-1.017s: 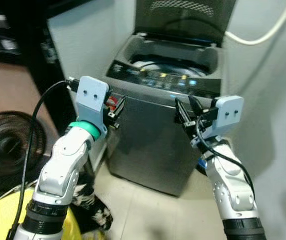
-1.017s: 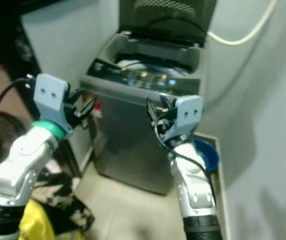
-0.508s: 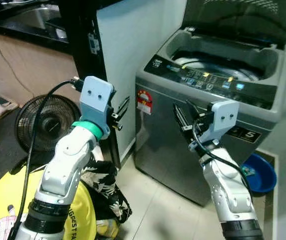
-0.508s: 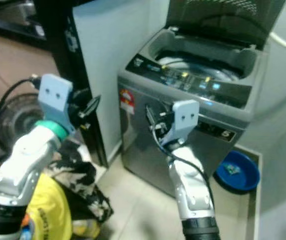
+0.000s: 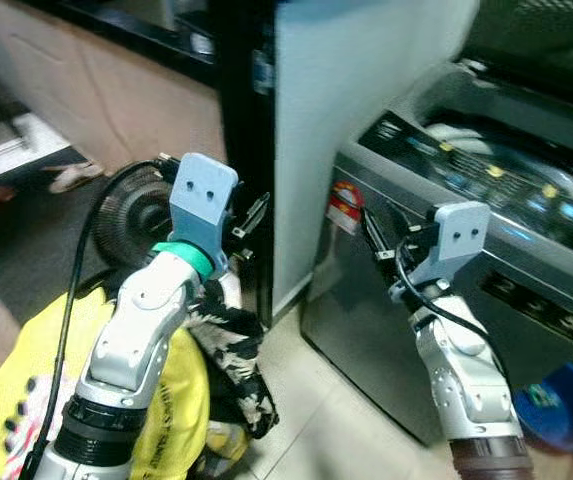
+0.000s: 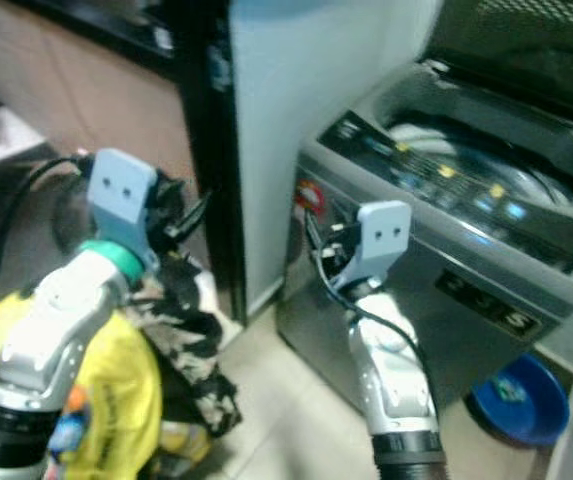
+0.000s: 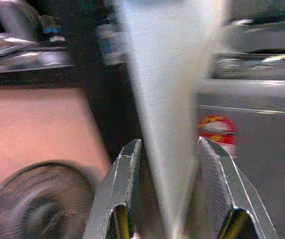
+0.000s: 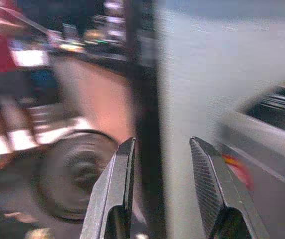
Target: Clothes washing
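**Both arms raised, fingers apart**

My left arm is bent up at the elbow, the left gripper [image 5: 249, 222] held at chest height with its two black fingers [image 7: 120, 191] spread and nothing between them. My right arm rises likewise, the right gripper [image 5: 374, 238] pointing toward my left, fingers [image 8: 116, 186] parted and empty too.
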Available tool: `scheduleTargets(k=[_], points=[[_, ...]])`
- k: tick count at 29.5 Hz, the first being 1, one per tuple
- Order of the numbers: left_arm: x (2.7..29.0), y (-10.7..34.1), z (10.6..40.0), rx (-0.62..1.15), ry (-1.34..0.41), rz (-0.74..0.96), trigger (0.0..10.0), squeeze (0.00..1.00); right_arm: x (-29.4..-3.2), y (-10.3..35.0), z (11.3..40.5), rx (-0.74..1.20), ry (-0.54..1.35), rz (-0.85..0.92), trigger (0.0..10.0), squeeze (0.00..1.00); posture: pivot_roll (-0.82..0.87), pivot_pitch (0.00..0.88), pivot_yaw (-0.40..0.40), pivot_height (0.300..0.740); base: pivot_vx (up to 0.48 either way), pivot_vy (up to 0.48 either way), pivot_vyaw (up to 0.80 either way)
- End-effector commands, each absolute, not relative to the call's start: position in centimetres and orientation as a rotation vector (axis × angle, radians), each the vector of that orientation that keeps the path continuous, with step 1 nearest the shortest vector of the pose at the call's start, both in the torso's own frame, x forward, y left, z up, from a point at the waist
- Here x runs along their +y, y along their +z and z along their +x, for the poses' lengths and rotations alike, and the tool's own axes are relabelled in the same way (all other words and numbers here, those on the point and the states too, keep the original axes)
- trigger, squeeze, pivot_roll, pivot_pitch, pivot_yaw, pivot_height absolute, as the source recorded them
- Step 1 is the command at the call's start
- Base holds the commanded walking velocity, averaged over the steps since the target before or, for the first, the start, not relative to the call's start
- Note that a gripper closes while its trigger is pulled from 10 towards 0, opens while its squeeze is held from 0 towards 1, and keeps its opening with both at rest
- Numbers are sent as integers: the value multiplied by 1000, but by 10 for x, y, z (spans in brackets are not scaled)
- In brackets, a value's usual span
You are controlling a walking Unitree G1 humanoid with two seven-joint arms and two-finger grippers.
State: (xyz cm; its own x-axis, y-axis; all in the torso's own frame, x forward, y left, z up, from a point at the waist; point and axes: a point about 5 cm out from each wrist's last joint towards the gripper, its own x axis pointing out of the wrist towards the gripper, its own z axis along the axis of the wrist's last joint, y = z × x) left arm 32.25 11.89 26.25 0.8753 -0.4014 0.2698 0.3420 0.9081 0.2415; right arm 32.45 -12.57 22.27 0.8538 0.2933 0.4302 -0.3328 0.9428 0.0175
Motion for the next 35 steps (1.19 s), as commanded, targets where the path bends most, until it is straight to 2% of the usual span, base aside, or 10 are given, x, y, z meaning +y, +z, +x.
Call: scheduleTargets(k=[1,33,35], points=[[115,255,322,-296,-405,189,10000,0,-131,215,324,-413,310,83,10000,0,-5,68,28,740,0,0,788],[113,249,324,-278,-392,190,10000,0,-131,210,326,-407,307,95,10000,0,-5,67,28,740,0,0,789],[113,248,325,-272,-384,197,10000,0,-132,209,326,-401,304,120,10000,0,-5,67,28,740,356,315,0]])
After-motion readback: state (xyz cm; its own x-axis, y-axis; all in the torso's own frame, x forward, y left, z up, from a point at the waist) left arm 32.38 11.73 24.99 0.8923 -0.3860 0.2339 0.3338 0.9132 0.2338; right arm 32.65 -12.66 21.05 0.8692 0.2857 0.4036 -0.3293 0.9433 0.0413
